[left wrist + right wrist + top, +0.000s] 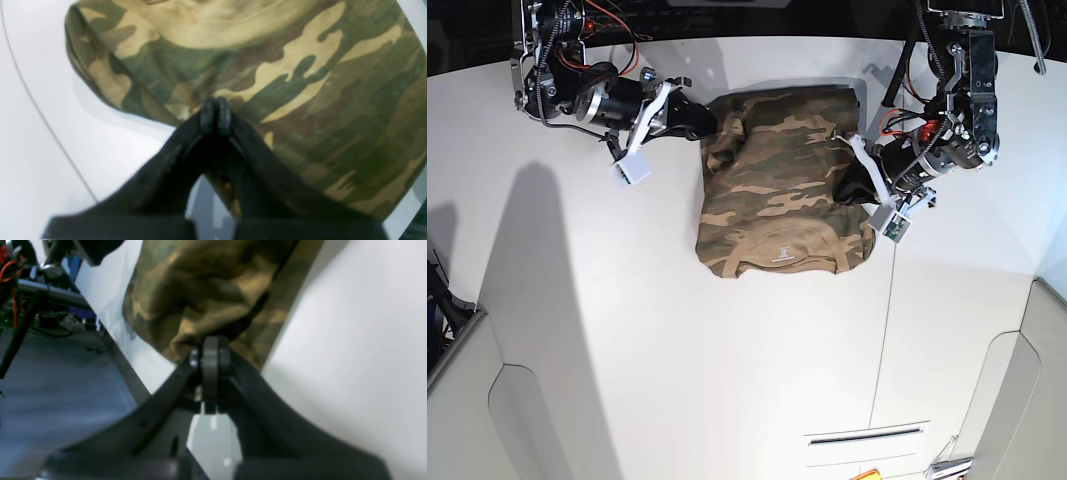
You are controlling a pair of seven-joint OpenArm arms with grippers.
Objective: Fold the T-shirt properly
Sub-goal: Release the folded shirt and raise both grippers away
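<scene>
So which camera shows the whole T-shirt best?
The base view: the whole folded T-shirt lies on the white table, collar included. The left wrist view gives only a blurry camouflage patch, and the right wrist view only a bunched edge at the gripper.

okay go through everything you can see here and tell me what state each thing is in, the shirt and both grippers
T-shirt: lying on the white table, already folded into a compact block, collar side toward the near edge.
Left gripper: shut, tips over the shirt's edge; whether they pinch fabric cannot be told.
Right gripper: shut against the T-shirt, with a bunched fold of cloth at its tips near the table edge.
</scene>
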